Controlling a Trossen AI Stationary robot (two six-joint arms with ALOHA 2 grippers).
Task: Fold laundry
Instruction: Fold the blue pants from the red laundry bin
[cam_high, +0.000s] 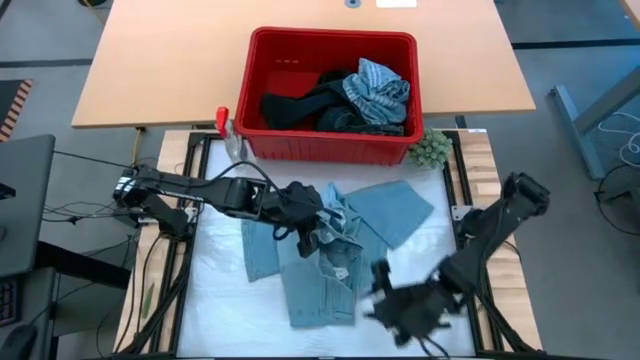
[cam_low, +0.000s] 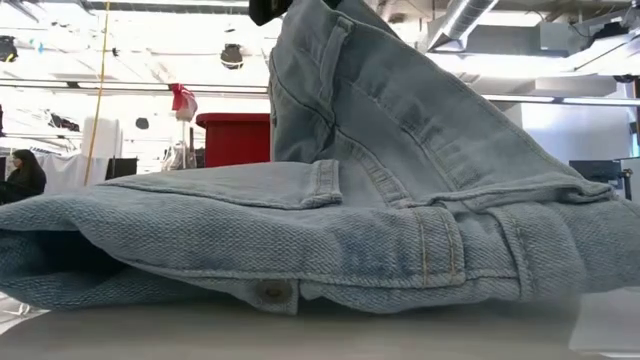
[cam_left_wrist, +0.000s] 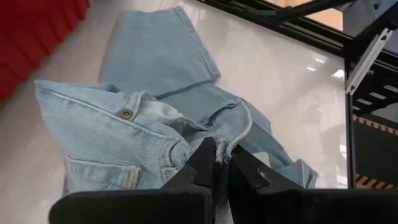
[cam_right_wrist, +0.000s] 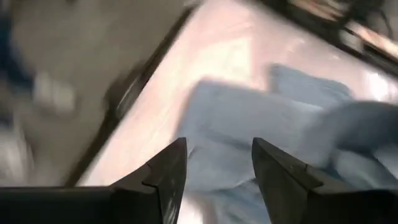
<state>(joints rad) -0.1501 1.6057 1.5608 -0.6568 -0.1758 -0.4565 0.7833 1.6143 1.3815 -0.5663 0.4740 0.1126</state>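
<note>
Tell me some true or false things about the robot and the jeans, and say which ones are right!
1. The left hand pinches the light blue jeans. True.
2. The right hand holds the jeans too. False: its fingers are apart with nothing between them.
3. The red basket still has clothes in it. True.
4. The jeans lie inside the basket. False: they lie on the white table cover.
5. A green fuzzy ball sits beside the basket. True.
</note>
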